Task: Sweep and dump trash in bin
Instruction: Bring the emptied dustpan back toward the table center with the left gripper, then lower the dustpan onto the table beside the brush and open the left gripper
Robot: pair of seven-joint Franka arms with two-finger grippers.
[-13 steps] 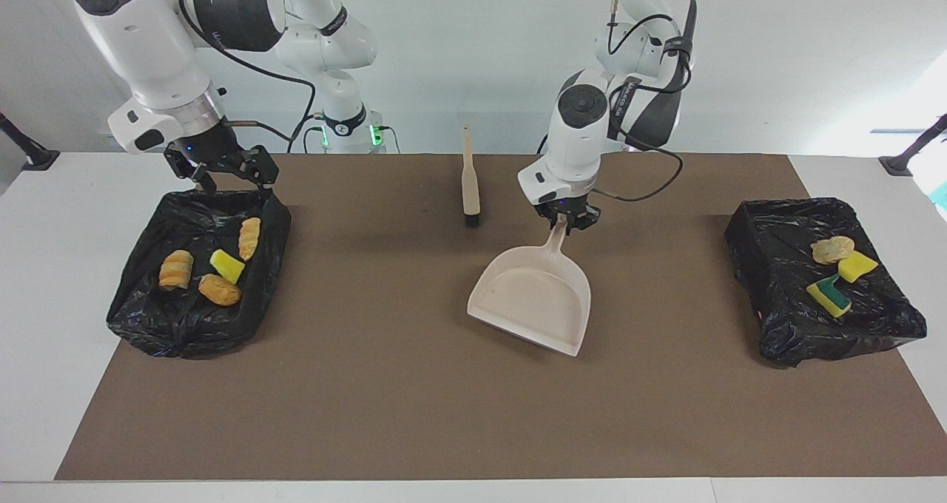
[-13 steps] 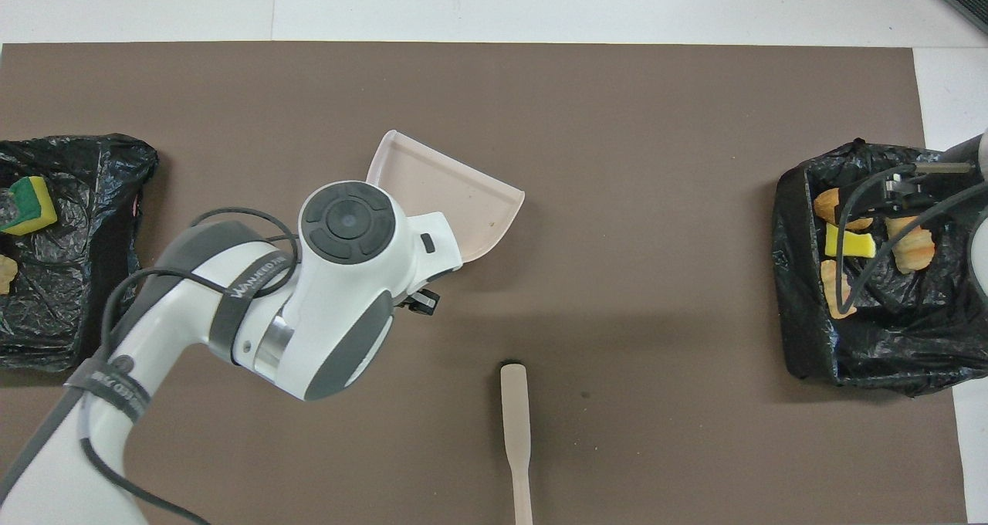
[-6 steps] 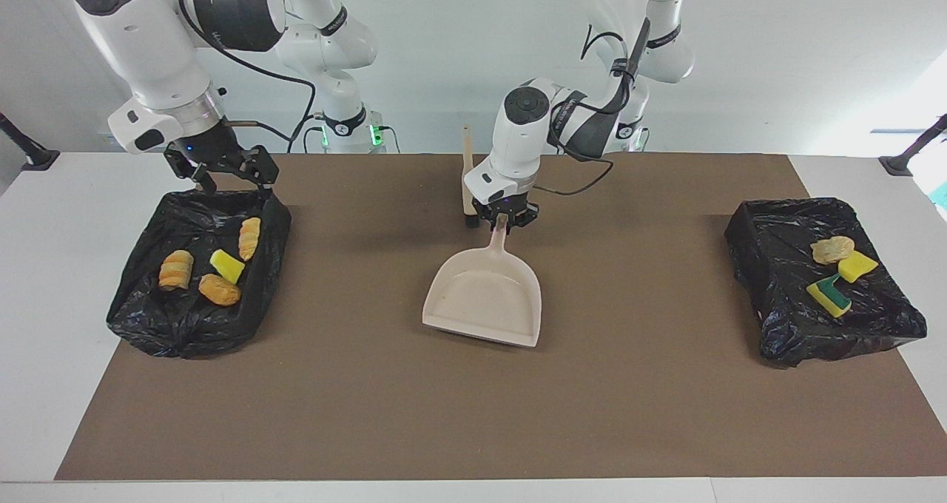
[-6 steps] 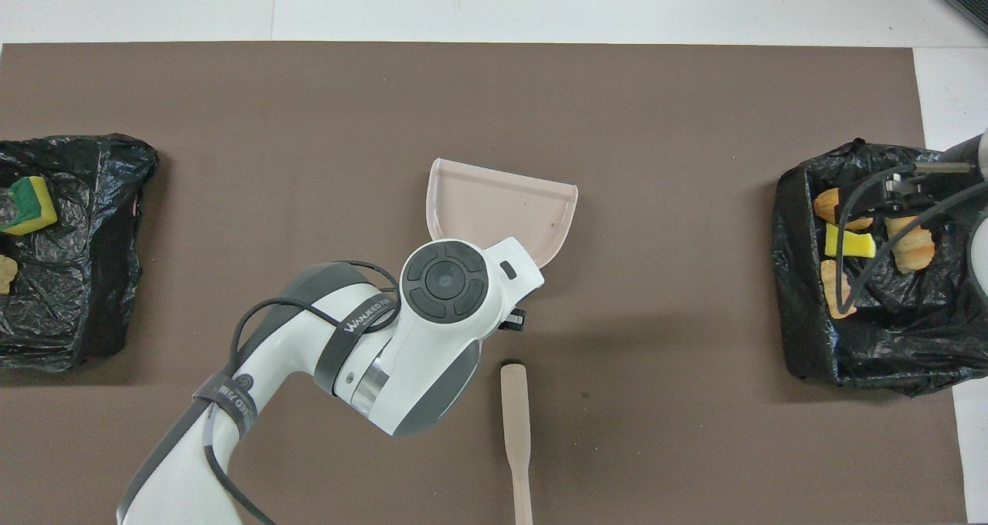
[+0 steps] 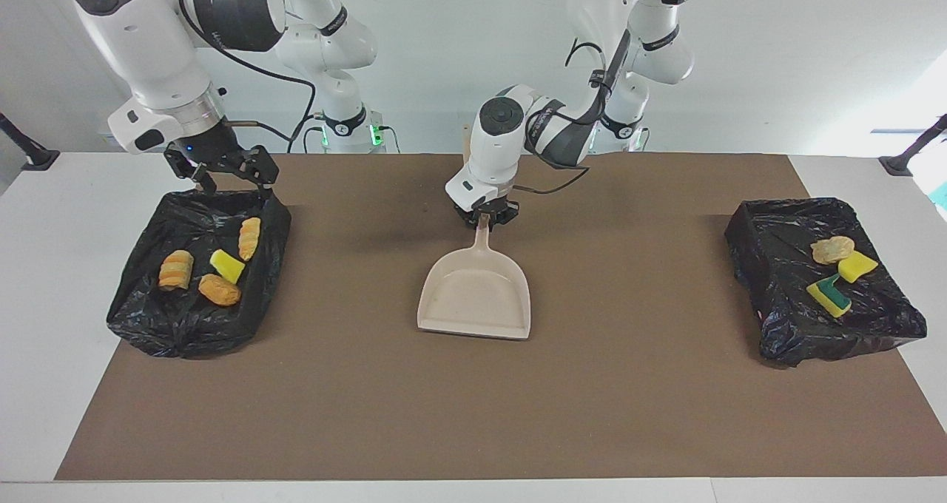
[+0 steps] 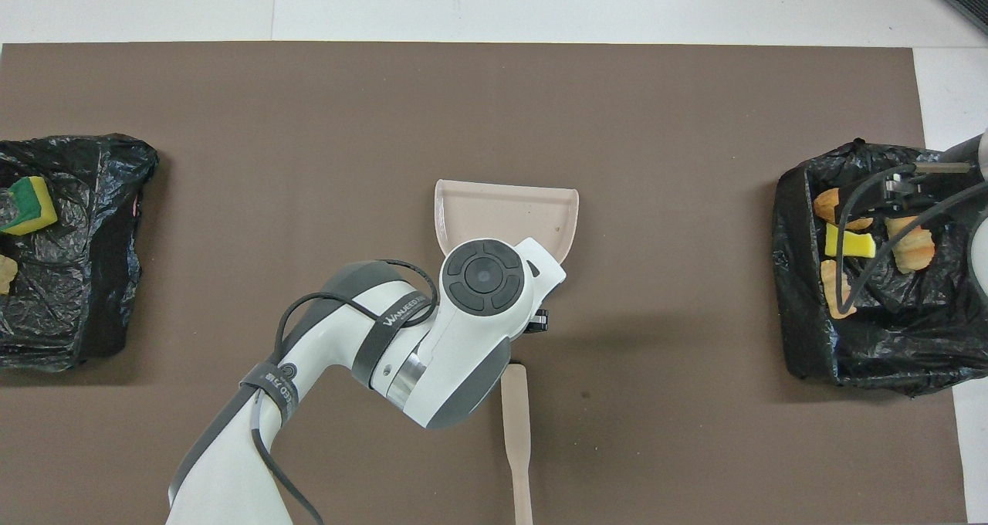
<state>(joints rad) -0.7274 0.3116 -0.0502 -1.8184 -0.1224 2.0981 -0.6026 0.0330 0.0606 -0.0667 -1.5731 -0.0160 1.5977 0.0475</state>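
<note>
While the left gripper (image 5: pixel 485 220) pinches the dustpan (image 5: pixel 475 296) by its handle tip, fingers pressed tight on it, the pan is held just above the brown mat (image 5: pixel 473 407) mid-bench, open mouth pointing away from the robots. Pan looks bare inside. Brush (image 6: pixel 515 436) lies on the mat just robot-side of those fingers, mostly hidden by the arm in the facing view.

Right gripper (image 5: pixel 222 170) hangs high over the inside of the black-bagged bin (image 5: pixel 185 325) at the right arm's end, fingers spread, nothing between them. Below them in that bin: three bread chunks (image 5: pixel 176 269) and one yellow sponge bit (image 5: pixel 227 265).

Second bagged bin (image 5: pixel 784 325) at the left arm's end, well apart from both sets of fingers, holds one tan chunk (image 5: pixel 831 249), a yellow sponge (image 5: pixel 857 265) and the green-and-yellow sponge (image 5: pixel 828 294).
</note>
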